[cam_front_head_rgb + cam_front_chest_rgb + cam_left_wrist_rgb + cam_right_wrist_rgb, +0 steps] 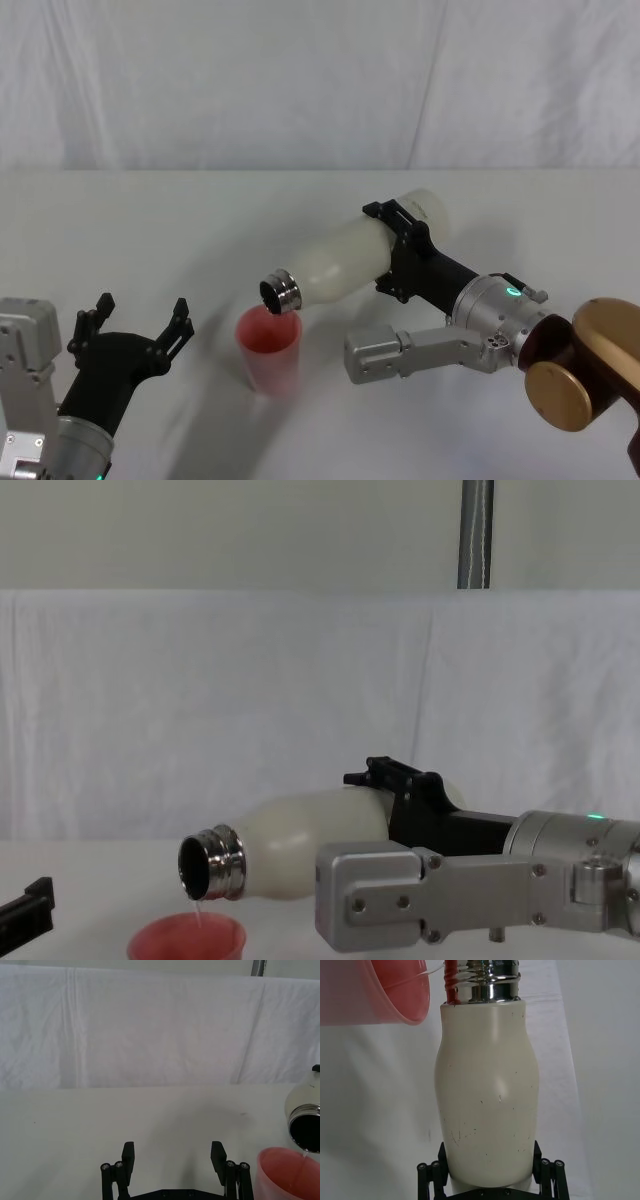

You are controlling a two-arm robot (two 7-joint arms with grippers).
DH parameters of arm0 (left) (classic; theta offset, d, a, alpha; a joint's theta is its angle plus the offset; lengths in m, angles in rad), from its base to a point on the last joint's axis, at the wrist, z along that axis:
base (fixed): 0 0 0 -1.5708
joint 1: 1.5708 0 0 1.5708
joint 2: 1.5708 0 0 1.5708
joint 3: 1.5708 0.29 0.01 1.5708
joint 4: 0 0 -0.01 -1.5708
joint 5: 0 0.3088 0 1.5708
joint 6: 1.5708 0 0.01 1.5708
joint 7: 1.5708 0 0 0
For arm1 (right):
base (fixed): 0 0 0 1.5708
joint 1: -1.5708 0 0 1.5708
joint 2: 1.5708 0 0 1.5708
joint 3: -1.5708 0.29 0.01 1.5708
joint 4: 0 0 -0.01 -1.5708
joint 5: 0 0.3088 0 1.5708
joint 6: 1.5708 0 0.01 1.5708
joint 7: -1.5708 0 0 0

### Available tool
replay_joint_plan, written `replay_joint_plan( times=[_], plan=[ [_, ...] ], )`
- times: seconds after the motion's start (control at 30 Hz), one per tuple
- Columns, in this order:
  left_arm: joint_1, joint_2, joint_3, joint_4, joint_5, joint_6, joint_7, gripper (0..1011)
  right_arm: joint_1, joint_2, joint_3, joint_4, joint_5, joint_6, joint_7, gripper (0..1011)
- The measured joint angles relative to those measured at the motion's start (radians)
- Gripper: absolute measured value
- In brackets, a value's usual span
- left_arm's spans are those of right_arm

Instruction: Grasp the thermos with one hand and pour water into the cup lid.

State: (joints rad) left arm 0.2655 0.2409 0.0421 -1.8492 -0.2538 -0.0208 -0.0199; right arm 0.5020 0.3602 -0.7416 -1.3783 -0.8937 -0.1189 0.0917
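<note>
The thermos [345, 262] is held off the table, tipped well over so that its body lies close to level, its base to the right and far side and its steel neck pointing left and near. The open mouth hangs just above the rim of the cup lid [269, 350], on the cup's right and far side. In the chest view a thin stream of water falls from the lip of the neck into the pink cup, and the left wrist view catches the same thread of water running down inside the cup's wall. The cup lid stands upright on the white table [120, 230], near the middle of the scene and towards the robot.

The right gripper [405, 250] is clamped around the lower half of the thermos, a black finger on either side of the cream body, the arm reaching in from the right. The right wrist view shows both fingers pressed against the bottle's sides.

The left gripper [135, 325] sits low at the near left, just left of the cup lid and apart from it, its fingers spread wide and holding nothing.

A white cloth [300, 80] hangs behind the table.
</note>
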Motion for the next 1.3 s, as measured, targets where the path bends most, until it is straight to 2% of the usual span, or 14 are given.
replay_joint_plan(
  times=[1.3],
  plan=[
    [0.0,0.0,0.0,0.0,0.0,0.0,0.0,1001,0.002,0.005,-0.002,0.001,-0.005,-0.002,-0.005,950]
  ],
)
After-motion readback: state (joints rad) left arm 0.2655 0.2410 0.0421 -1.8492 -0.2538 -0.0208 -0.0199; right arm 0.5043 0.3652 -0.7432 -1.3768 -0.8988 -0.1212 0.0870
